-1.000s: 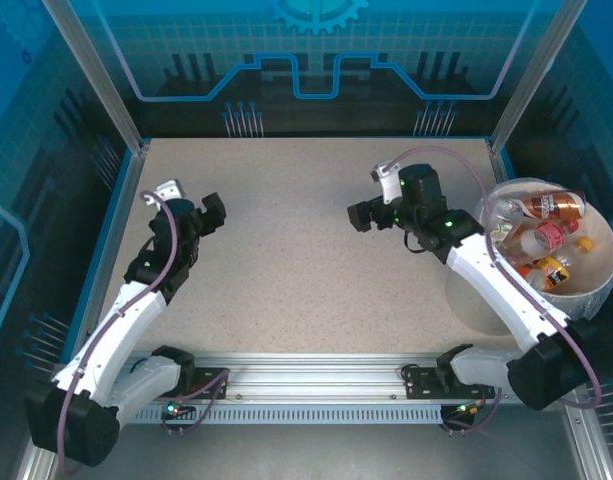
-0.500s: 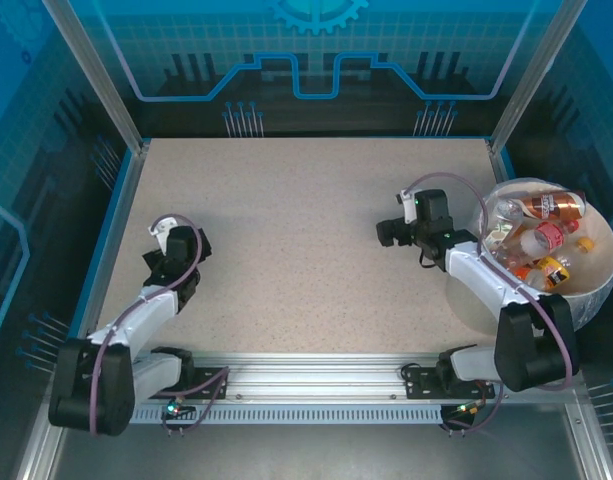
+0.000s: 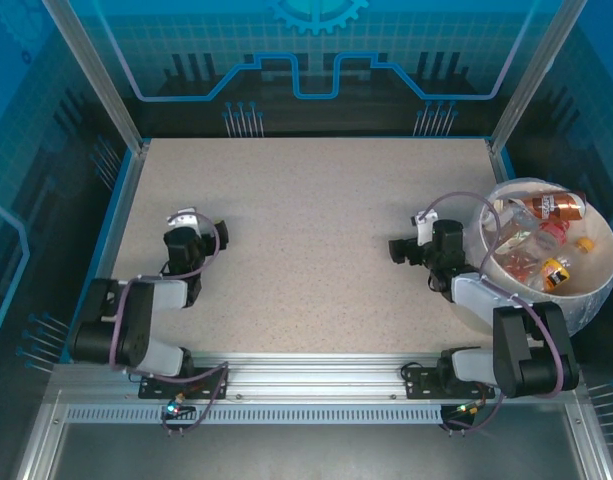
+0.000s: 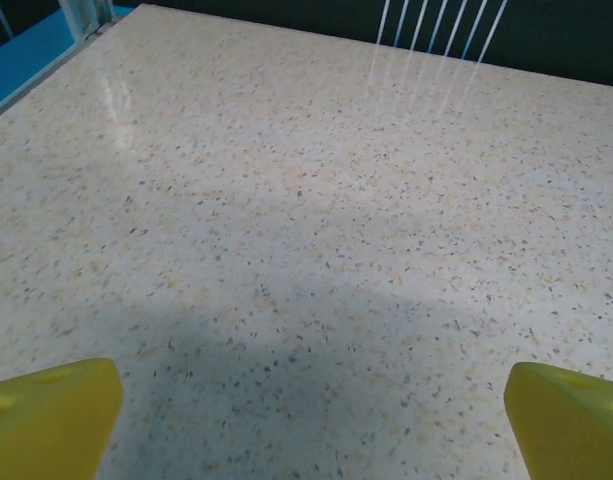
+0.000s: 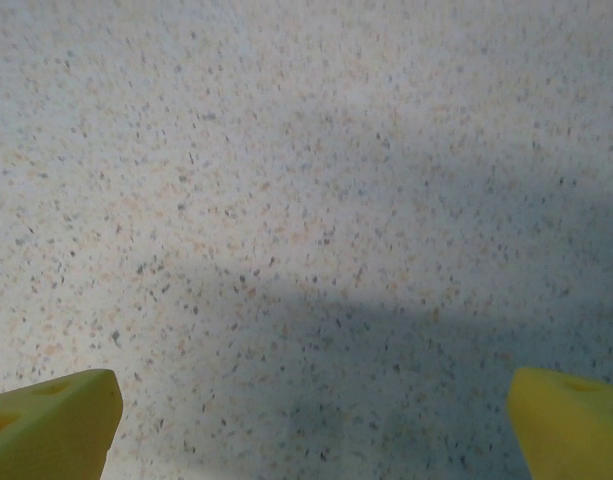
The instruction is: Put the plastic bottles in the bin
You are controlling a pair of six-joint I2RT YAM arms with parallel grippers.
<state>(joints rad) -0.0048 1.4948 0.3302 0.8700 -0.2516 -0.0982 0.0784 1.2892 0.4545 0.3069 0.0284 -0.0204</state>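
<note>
Speckled table [image 3: 306,200] carries the plastic bottles [image 3: 549,208], heaped inside the bin [image 3: 590,300] just right of the right gripper [image 3: 398,248]. That gripper is spread wide and empty over the table; the left gripper [image 3: 217,231], well apart, is spread and empty too.

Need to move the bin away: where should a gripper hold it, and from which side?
Probably the bin by its near rim, from above, one finger inside the wall, one outside. It looks far too wide to span, and the plastic bottles lie heaped toward its far side, leaving the near wall bare.
</note>
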